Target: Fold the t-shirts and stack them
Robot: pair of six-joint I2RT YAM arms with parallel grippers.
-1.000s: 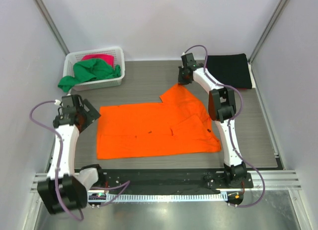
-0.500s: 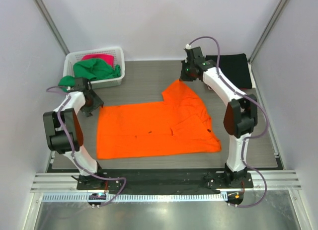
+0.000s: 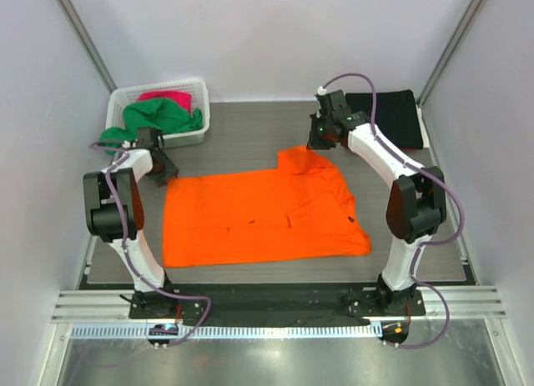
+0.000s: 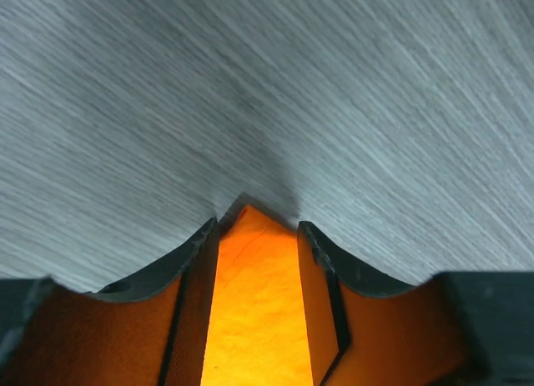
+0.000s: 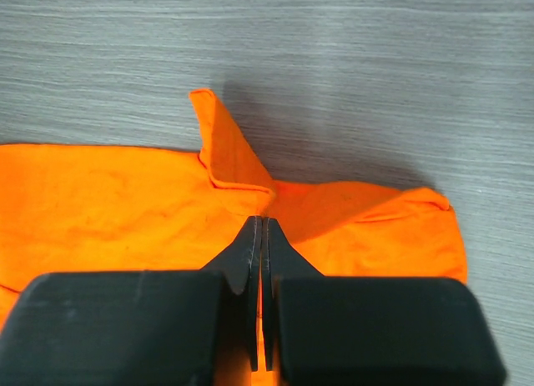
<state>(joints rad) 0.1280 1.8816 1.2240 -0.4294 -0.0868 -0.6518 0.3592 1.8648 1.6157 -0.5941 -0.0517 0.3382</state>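
Right now I'm looking at the left claw [image 4: 257, 228] first: its two fingers [image 4: 188, 257] are standing apart, straddling a pointed corner of the orange t-shirt [image 3: 259, 219], with the cloth lying flat between them and not pinched. From the top view, that corner is the far-left one of the shirt, and the claw is sitting low over it, close to the near side of the basket [image 3: 188, 138].

The right claw [image 5: 263, 223] is pressing its fingers together on the shirt's far-right edge. Only a thin sliver of orange is showing between them, and a small flap of cloth is standing up just beyond the tips. The right arm is reaching out across the far right of the surface [image 3: 250, 127] to get there.

Moving outward, the orange t-shirt is lying spread over the middle of the grey wood-grain surface, mostly flat. Its near-right part is wrinkling a little, and its far-right part is jutting toward the far side.

Farther off, the white lattice basket is sitting in the far-left corner. A green t-shirt [image 3: 158, 117] is spilling over its near-left rim, and a pink t-shirt [image 3: 167, 96] is showing behind it. A black t-shirt [image 3: 384, 117] is lying folded in the far-right corner, well apart from the orange one.
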